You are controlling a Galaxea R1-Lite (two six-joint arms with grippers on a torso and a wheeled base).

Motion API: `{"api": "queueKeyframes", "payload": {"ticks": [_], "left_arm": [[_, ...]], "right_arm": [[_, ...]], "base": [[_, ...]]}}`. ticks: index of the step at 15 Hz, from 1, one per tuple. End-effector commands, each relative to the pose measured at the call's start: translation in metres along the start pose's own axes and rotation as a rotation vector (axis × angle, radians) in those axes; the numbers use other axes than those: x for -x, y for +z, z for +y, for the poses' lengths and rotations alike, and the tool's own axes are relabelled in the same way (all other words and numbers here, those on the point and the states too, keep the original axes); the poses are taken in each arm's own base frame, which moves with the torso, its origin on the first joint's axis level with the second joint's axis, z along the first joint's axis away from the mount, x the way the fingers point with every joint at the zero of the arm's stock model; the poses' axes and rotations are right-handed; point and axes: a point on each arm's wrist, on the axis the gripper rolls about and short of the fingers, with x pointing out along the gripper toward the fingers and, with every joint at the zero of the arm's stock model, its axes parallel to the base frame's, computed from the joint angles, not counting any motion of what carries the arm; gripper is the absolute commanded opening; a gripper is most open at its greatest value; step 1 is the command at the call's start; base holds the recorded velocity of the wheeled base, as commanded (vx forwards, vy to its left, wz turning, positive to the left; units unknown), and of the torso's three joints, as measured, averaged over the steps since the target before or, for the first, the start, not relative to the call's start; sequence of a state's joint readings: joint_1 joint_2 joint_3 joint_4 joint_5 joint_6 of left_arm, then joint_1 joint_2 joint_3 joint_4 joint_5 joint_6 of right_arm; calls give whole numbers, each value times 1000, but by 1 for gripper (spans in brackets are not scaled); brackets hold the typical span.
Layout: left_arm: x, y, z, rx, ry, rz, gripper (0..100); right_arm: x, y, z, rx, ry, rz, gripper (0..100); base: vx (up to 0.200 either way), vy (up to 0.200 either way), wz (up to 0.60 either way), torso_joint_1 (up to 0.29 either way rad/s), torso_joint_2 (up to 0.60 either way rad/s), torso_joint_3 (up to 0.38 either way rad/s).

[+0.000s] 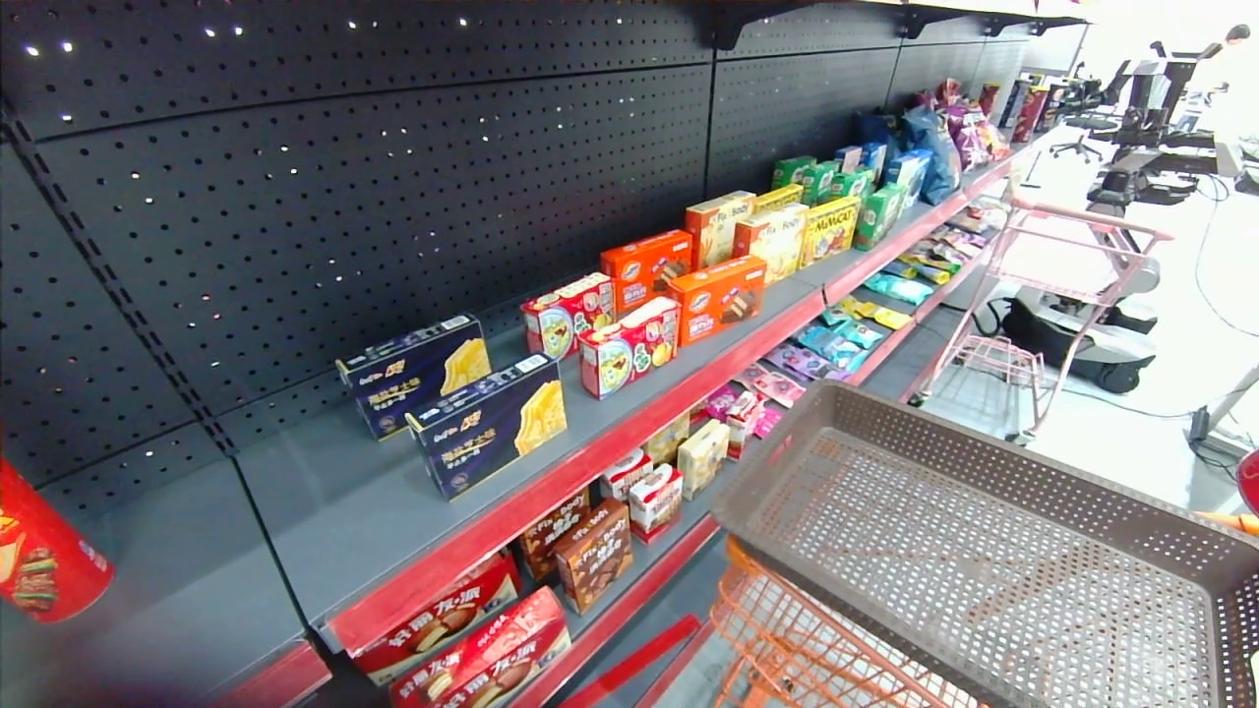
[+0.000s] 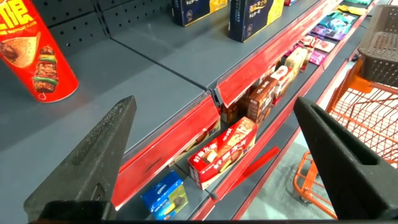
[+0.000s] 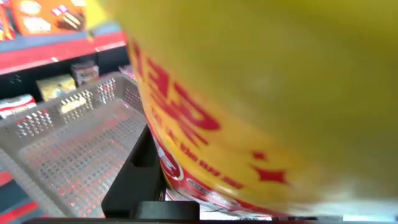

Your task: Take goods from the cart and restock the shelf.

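Observation:
A red snack can [image 1: 44,556] [image 2: 40,53] stands upright on the grey upper shelf [image 1: 325,511] at its left end. My left gripper [image 2: 214,102] hangs open over the shelf's red front edge [image 2: 174,146], right of that can, with nothing between its fingers. Seen from the right wrist, my right gripper [image 3: 186,199] is shut on a yellow and red can [image 3: 261,93] above the grey perforated basket [image 3: 74,143]. One dark finger [image 3: 134,180] shows against the can. The basket [image 1: 787,462] sits on the orange wire cart [image 1: 787,639] at the lower right.
Two dark blue boxes [image 1: 487,423] stand mid-shelf, with red and orange boxes [image 1: 629,344] farther right. The lower shelves hold more boxes [image 1: 590,556] and packets. A pink cart [image 1: 1072,256] stands down the aisle. Bare shelf lies between the red can and the blue boxes.

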State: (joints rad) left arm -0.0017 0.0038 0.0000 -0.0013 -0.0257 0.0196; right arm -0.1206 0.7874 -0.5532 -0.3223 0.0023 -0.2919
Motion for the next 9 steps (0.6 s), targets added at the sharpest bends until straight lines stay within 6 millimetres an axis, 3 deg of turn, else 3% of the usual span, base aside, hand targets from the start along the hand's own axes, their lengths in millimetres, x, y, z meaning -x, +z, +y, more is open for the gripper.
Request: {"api": "queueKeyframes", "payload": {"ticks": [1, 9], "left_arm": [[0, 0, 0, 0, 0, 1, 100], [0, 0, 0, 0, 1, 1, 100]], "right_arm": [[0, 1, -1, 3, -1, -5, 0], [0, 3, -2, 22, -13, -5, 0]], "base": [[0, 0, 0, 0, 0, 0], [0, 0, 0, 0, 0, 0]]}}
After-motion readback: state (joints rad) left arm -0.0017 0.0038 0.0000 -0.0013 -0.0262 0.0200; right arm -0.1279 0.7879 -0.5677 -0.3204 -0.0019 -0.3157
